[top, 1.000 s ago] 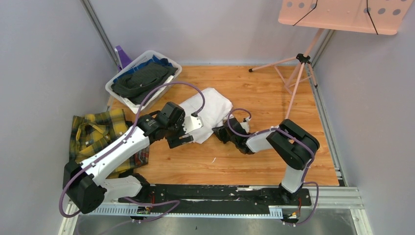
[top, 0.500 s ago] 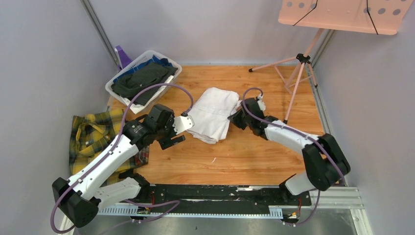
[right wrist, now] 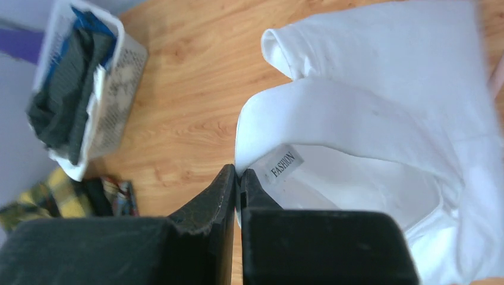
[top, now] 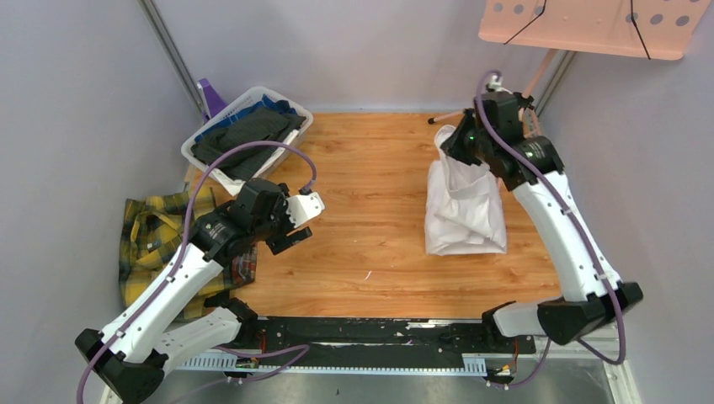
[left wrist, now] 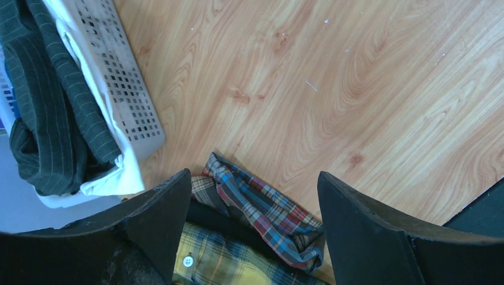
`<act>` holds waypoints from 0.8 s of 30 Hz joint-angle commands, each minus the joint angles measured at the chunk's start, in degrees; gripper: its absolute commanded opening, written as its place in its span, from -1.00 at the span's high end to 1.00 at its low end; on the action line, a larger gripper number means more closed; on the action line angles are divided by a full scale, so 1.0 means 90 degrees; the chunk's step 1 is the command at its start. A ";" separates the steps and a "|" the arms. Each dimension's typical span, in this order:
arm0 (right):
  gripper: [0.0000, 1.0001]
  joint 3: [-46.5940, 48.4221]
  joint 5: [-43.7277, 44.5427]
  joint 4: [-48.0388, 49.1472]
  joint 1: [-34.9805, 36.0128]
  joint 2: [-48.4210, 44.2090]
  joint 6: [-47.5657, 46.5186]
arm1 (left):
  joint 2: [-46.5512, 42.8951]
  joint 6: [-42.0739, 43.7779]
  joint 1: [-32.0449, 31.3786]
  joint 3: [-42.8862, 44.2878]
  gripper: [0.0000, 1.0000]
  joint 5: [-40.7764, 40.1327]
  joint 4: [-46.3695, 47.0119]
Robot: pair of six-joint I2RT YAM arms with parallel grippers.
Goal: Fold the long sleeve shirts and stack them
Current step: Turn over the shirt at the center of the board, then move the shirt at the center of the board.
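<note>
The white shirt (top: 465, 210), smooth plain cloth with a folded collar and a small sewn label (right wrist: 283, 163) reading FASHION, hangs in a loose, creased bundle whose lower end rests on the grained wooden surface (top: 370, 168), well apart from the perforated white plastic basket (top: 198, 160) of dark striped clothes. The right claw (top: 453, 143) has its black fingers pressed together on the collar's edge, right beside the label, with the shirt drooping below it. The yellow-and-green plaid shirt (top: 160, 227), soft and rumpled, lies just beside the basket on its near side, with a red-and-blue checked fold at its edge. The left claw (top: 296, 225) hovers above that fold, spread wide and holding nothing.
</note>
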 commanded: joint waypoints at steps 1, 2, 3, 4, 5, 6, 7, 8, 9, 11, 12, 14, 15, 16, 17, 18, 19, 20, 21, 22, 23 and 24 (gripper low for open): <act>1.00 0.0778 0.1057 -0.1766 0.1172 0.1743 -0.0976 | -0.0066 -0.0181 0.0038 0.0162 -0.69 0.0167 0.0028; 1.00 0.0924 0.1138 -0.1898 0.1465 0.2253 -0.0928 | -0.0083 -0.0150 0.0036 0.0129 -0.69 0.0112 0.0035; 1.00 0.1044 0.1069 -0.2066 0.1700 0.2746 -0.0802 | -0.0093 -0.0131 0.0039 0.0068 -0.69 0.0074 0.0054; 1.00 0.1117 0.0982 -0.2110 0.1937 0.3168 -0.0662 | -0.0117 -0.0086 0.0034 0.0033 -0.68 0.0008 0.0057; 1.00 0.1105 0.0963 -0.2084 0.2144 0.3571 -0.0555 | -0.0129 -0.0070 0.0038 -0.0032 -0.68 -0.0017 0.0043; 1.00 0.1044 0.1012 -0.2033 0.2337 0.3930 -0.0420 | -0.0175 -0.0024 0.0036 -0.0065 -0.69 -0.0061 0.0042; 0.96 0.0955 0.1012 -0.1985 0.2473 0.4232 -0.0304 | -0.0197 -0.0010 0.0039 -0.0132 -0.69 -0.0076 0.0029; 0.77 0.0862 0.1007 -0.1949 0.2561 0.4483 -0.0229 | -0.0246 0.0025 0.0039 -0.0160 -0.71 -0.0095 0.0011; 0.52 0.0774 0.1101 -0.1955 0.2578 0.4660 -0.0093 | -0.0267 0.0029 0.0035 -0.0212 -0.73 -0.0098 0.0012; 0.12 0.0536 0.1341 -0.1913 0.2526 0.4664 0.0157 | -0.0313 0.0024 0.0041 -0.0295 -0.78 -0.0124 0.0005; -0.02 0.0402 0.1401 -0.1857 0.2463 0.4502 0.0242 | -0.0343 0.0031 0.0034 -0.0324 -0.79 -0.0134 0.0008; -0.23 0.0100 0.1264 -0.1639 0.2257 0.3842 0.0285 | -0.0380 0.0045 0.0041 -0.0419 -0.81 -0.0143 0.0019; -0.32 -0.0034 0.1110 -0.1535 0.2109 0.3453 0.0316 | -0.0401 0.0053 0.0049 -0.0457 -0.82 -0.0122 0.0025; -0.40 -0.0175 0.0903 -0.1365 0.1928 0.3052 0.0331 | -0.0413 0.0048 0.0045 -0.0469 -0.82 -0.0112 0.0037; -0.48 -0.0329 0.0746 -0.1195 0.1745 0.2649 0.0368 | -0.0427 0.0047 0.0050 -0.0489 -0.82 -0.0097 0.0049; -0.50 -0.0478 0.0669 -0.1058 0.1567 0.2241 0.0403 | -0.0431 0.0045 0.0051 -0.0492 -0.82 -0.0080 0.0051; -0.52 -0.0610 0.0719 -0.0974 0.1375 0.1870 0.0468 | -0.0426 0.0036 0.0044 -0.0491 -0.82 -0.0055 0.0051; -0.52 -0.0776 0.0901 -0.0928 0.1198 0.1549 0.0543 | -0.0425 0.0025 0.0043 -0.0485 -0.82 -0.0044 0.0051; -0.51 -0.0979 0.1110 -0.0867 0.0961 0.1254 0.0612 | -0.0413 0.0009 0.0045 -0.0487 -0.82 -0.0021 0.0056; -0.47 -0.1250 0.1204 -0.0781 0.0686 0.1015 0.0634 | -0.0409 -0.0003 0.0048 -0.0496 -0.82 -0.0003 0.0069; -0.42 -0.1536 0.1193 -0.0688 0.0392 0.0816 0.0650 | -0.0399 -0.0029 0.0048 -0.0498 -0.82 0.0028 0.0070; -0.40 -0.1797 0.1180 -0.0589 0.0099 0.0678 0.0652 | -0.0392 -0.0042 0.0045 -0.0494 -0.82 0.0041 0.0063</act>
